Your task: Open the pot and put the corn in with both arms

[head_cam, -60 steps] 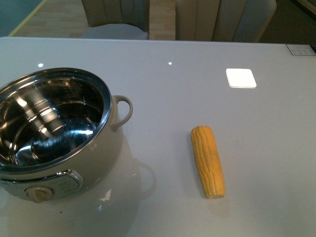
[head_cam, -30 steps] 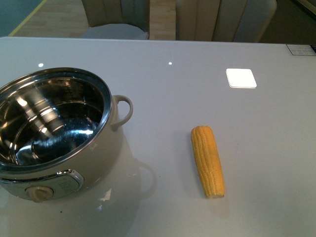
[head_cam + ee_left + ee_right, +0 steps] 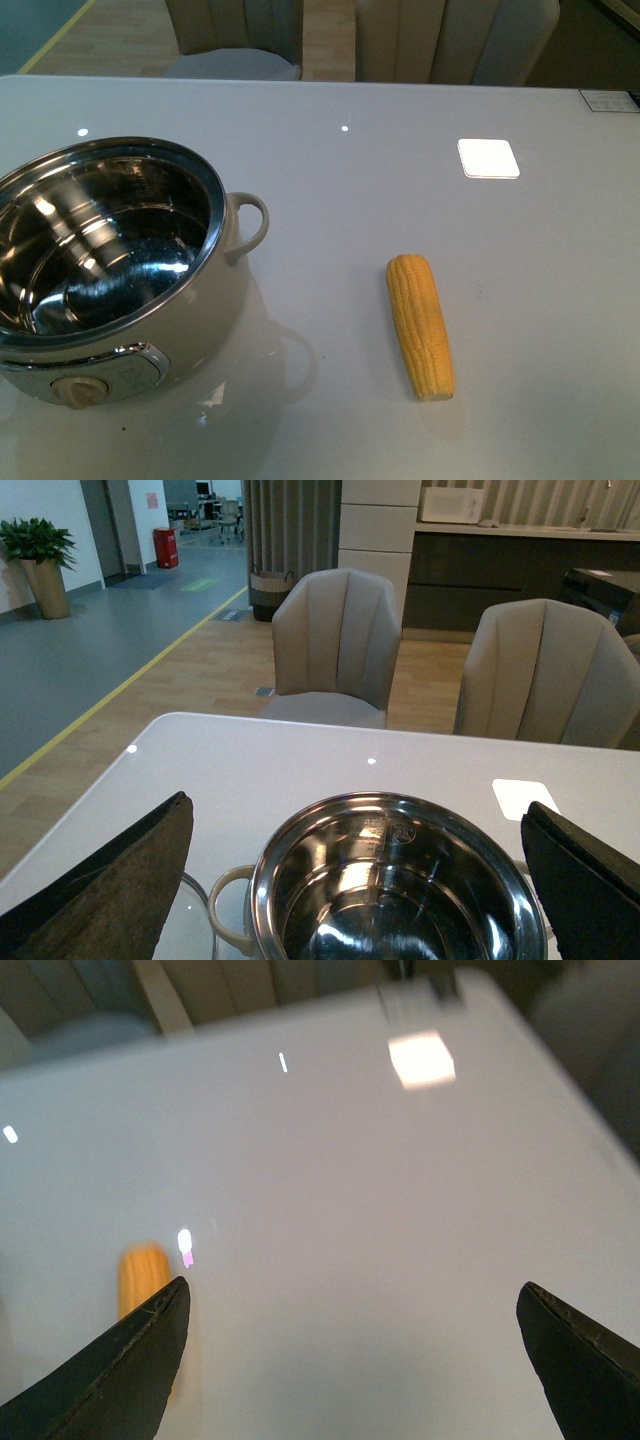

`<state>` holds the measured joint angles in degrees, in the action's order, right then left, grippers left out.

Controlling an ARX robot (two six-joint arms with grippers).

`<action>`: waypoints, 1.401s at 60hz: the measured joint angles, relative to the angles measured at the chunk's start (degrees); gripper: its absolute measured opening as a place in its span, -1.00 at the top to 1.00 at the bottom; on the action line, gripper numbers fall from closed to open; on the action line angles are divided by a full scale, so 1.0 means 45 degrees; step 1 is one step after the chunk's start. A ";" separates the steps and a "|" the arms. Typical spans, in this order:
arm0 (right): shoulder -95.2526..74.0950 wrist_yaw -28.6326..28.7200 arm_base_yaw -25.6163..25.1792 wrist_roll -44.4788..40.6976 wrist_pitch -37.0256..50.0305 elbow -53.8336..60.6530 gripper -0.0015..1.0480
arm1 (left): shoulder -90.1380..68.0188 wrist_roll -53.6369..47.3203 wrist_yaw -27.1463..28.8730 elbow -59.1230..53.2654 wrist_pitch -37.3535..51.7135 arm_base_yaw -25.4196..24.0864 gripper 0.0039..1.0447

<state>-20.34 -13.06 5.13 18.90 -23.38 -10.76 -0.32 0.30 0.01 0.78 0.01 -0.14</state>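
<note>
Place: an open-plan office or showroom with a break-room corner, not a private home.
Seating: a grey shell chair (image 3: 335,645) and a second chair (image 3: 545,670) stand at a glossy white counter (image 3: 300,760).
Floor: wood planking (image 3: 215,670) beside grey flooring (image 3: 80,650), parted by a yellow line (image 3: 110,695) like a marked walkway.
Back wall: dark cabinets (image 3: 490,575) under a pale worktop with a white microwave-like box (image 3: 450,505).
Hall: a potted plant (image 3: 42,560), a red bin-like unit (image 3: 166,548) and a long grey curtain (image 3: 290,525).
Cooking sign: an electric pot (image 3: 230,300) on the counter.
</note>
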 joint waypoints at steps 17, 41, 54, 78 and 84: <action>-0.5149 0.0491 0.0432 0.1229 0.3614 -0.0767 -0.83 | 0.0000 -0.0005 0.0000 0.0000 0.0000 0.0000 -0.87; -1.5135 0.0947 0.2011 0.0423 0.9544 -0.3954 -0.83 | 0.0000 0.0000 0.0000 0.0000 0.0000 0.0000 -0.87; -1.8826 0.1321 0.2492 -0.0695 1.1390 -0.5304 -0.83 | 0.0000 0.0000 0.0000 0.0000 0.0000 0.0000 -0.87; -2.1609 0.2127 0.3512 -0.1778 1.1963 -0.6669 -0.83 | 0.0000 0.0000 0.0000 0.0000 0.0000 0.0000 -0.87; -2.1896 0.2356 0.3852 -0.2016 1.1944 -0.6902 -0.83 | 0.0000 0.0000 0.0000 0.0000 0.0000 0.0000 -0.87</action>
<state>-118.87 -2.46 22.46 9.82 30.37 -41.82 -0.32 0.30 0.01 0.78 0.01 -0.14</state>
